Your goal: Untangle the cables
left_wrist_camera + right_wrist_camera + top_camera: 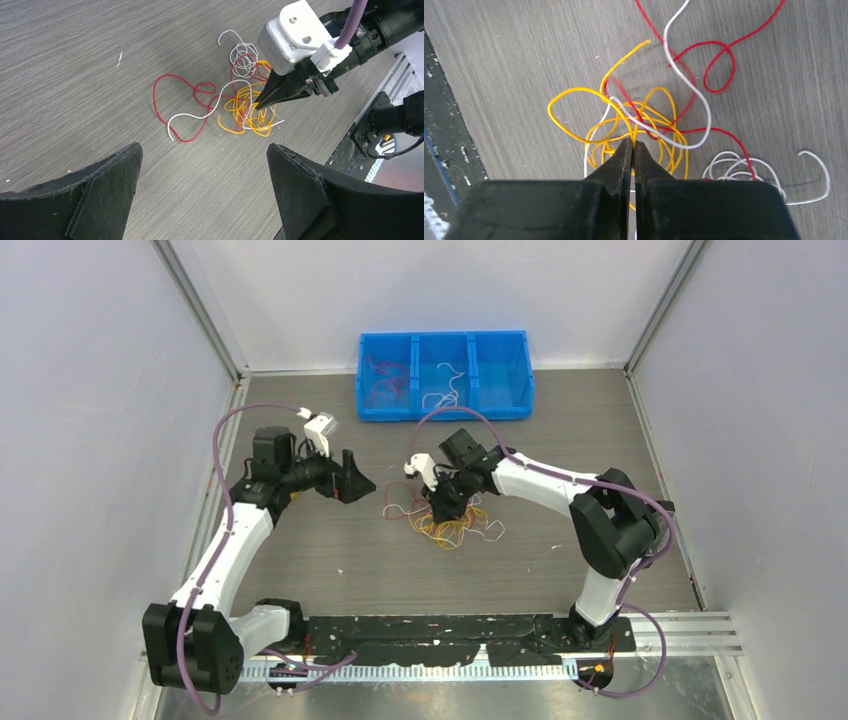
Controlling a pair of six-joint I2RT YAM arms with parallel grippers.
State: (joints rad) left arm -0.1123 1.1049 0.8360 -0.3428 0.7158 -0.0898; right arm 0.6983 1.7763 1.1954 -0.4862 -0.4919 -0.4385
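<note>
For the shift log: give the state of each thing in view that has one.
cables, tangled in a clump on the table.
left hand, open, holding nothing, above the table.
right hand, shut, tips down in the cables; grip on a strand unclear.
blue bin, red strands in left compartment, white strands in middle.

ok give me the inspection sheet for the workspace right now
surface: grey wood-grain table
job's things: wire tangle, red, yellow and white, mid-table; loose wires in blue bin
clutter: small white fleck
grippers: left gripper open, above table; right gripper shut on the tangle's yellow loops
cables: purple arm cables, clear of the tangle
surroundings: pale walls
</note>
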